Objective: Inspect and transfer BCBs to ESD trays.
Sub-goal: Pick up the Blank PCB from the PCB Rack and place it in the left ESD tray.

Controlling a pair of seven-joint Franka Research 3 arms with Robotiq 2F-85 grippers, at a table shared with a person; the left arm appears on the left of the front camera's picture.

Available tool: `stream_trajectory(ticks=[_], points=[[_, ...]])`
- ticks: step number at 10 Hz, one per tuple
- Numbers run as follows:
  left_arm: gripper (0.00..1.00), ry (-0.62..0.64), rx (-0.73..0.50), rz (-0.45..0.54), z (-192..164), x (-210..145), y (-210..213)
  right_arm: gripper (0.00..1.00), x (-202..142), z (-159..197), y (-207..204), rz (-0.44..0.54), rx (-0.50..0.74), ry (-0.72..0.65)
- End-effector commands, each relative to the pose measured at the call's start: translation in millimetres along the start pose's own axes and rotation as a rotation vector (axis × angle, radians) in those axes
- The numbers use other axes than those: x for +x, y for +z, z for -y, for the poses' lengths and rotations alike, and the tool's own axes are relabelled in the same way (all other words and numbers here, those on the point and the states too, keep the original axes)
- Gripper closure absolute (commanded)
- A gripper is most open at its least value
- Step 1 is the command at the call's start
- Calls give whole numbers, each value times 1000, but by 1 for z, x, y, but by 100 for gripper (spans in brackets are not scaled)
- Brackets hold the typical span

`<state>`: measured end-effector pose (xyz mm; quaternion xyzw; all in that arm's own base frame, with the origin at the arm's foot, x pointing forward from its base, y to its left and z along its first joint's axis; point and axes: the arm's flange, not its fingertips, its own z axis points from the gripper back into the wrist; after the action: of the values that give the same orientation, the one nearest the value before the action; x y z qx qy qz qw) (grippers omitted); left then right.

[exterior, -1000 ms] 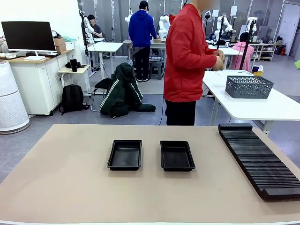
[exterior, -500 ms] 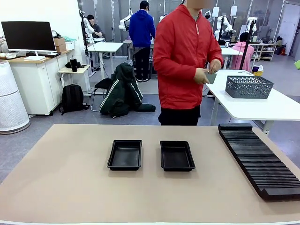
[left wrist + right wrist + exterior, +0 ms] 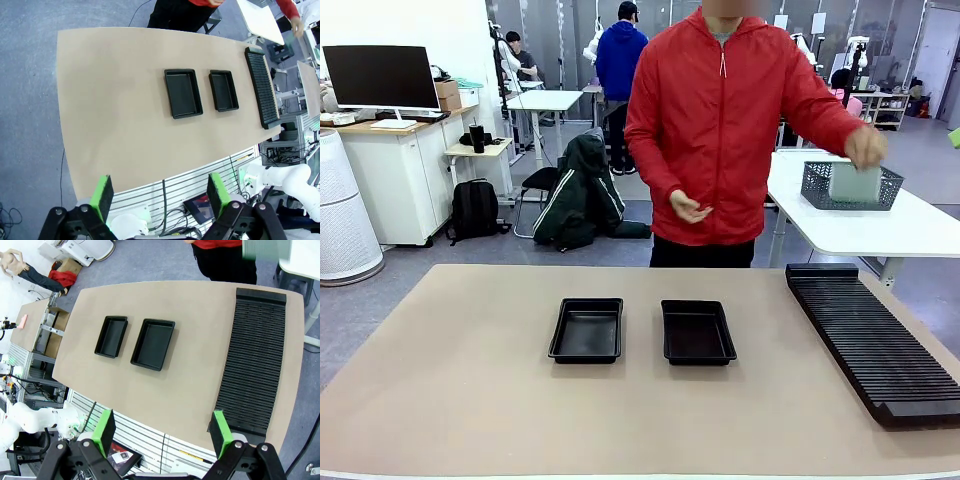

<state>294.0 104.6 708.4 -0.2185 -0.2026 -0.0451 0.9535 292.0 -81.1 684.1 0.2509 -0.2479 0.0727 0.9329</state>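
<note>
1. The board (image 3: 855,182) in the person's hand (image 3: 866,148) is blurred; I cannot read its surface.
2. It hides part of the basket (image 3: 817,186).
3. The rack (image 3: 870,340) runs off the right edge.
4. In my right wrist view, the top edge cuts off the person (image 3: 225,260).

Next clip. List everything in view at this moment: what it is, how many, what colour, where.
ESD trays: two, black, side by side mid-table, one on the left, one on the right, both empty.
BCB: one, pale grey-green, held at the mesh basket.
slotted rack: one, black, table's right side.
mesh basket: one, dark, on the white table behind.
person: one, red jacket, far side; one hand grips the BCB.
left gripper: black, green pads, open.
right gripper: same, open.
</note>
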Motion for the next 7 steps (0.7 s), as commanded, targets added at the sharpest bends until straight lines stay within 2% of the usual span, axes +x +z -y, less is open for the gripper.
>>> stream_trajectory(ticks=[1, 7], points=[[0, 0, 2, 3, 0, 0, 0, 0, 1, -1, -1, -2, 11, 5], [0, 0, 2, 3, 0, 0, 0, 0, 1, -1, -1, -2, 11, 5]])
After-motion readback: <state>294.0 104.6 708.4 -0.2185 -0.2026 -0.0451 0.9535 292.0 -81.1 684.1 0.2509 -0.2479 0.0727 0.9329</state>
